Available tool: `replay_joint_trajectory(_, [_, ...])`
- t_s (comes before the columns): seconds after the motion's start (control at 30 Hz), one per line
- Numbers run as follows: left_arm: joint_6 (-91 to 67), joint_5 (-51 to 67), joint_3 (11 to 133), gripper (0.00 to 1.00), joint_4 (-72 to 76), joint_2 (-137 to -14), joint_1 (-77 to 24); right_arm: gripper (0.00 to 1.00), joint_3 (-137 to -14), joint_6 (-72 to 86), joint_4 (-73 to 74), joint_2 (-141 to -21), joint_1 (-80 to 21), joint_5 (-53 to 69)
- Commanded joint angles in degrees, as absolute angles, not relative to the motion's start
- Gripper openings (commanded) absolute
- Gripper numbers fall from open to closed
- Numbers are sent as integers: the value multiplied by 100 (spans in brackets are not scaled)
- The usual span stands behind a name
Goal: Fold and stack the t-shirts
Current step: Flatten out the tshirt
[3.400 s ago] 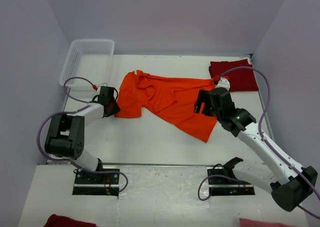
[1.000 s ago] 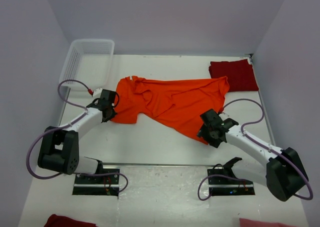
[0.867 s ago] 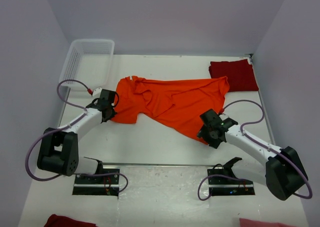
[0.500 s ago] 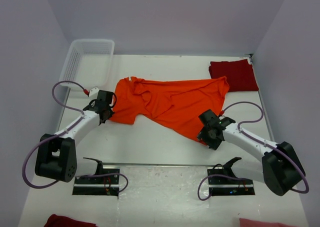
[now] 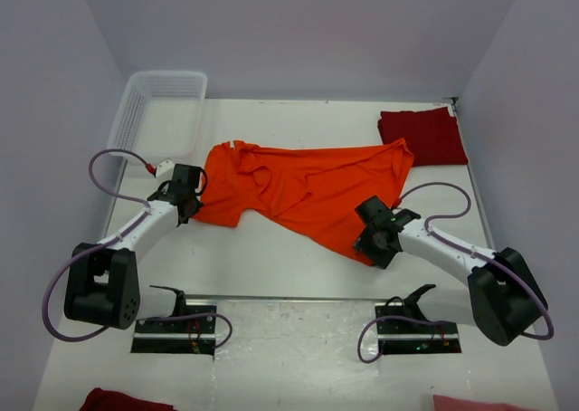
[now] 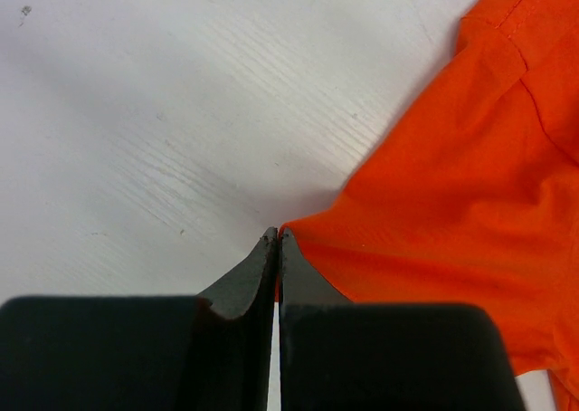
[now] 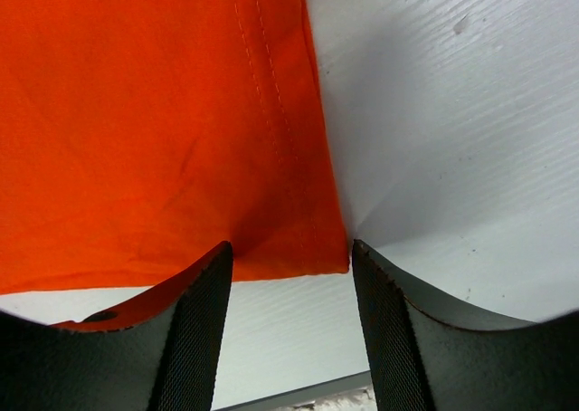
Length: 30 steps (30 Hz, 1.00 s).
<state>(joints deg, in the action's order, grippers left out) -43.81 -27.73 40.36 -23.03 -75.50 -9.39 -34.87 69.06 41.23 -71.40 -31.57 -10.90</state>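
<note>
A bright orange t-shirt (image 5: pixel 308 189) lies spread and rumpled across the middle of the white table. A dark red t-shirt (image 5: pixel 430 135) lies folded at the back right. My left gripper (image 5: pixel 188 203) is low at the orange shirt's left sleeve. In the left wrist view the left gripper (image 6: pixel 277 239) is shut on the sleeve's corner, with orange cloth (image 6: pixel 452 212) running off to the right. My right gripper (image 5: pixel 369 243) is at the shirt's near right hem corner. In the right wrist view it (image 7: pixel 289 248) stands open, its jaws either side of that corner of the shirt (image 7: pixel 154 112).
A white lattice basket (image 5: pixel 154 112) stands at the back left. The table's front edge (image 5: pixel 289 295) runs just behind both arm bases. Red cloth (image 5: pixel 113 399) and pink cloth (image 5: pixel 475 402) show at the bottom corners.
My left gripper has drawn the sleeve a little to the left. The right gripper has crept up to the hem corner and its jaws have narrowed.
</note>
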Motion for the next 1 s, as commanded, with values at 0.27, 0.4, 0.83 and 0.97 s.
replay_joint_trajectory(0.27, [-4421, -2944, 4043, 0, -2241, -7392, -879, 52, -3349, 7505, 4113, -6935, -3577, -1204])
replay_joint_trajectory(0.4, [-4395, -2944, 4043, 0, -2268, -7304, -879, 52, -3366, 7576, 4157, -6926, -3577, -1231])
replay_joint_trajectory(0.83, [-4386, -2900, 3973, 0, -2206, -7304, -879, 29, -3190, 7901, 4193, -6741, -3586, -1292])
replay_joint_trajectory(0.97, [-4386, -2883, 3946, 0, -2180, -7312, -879, 19, -3208, 7875, 4114, -6811, -3577, -1239])
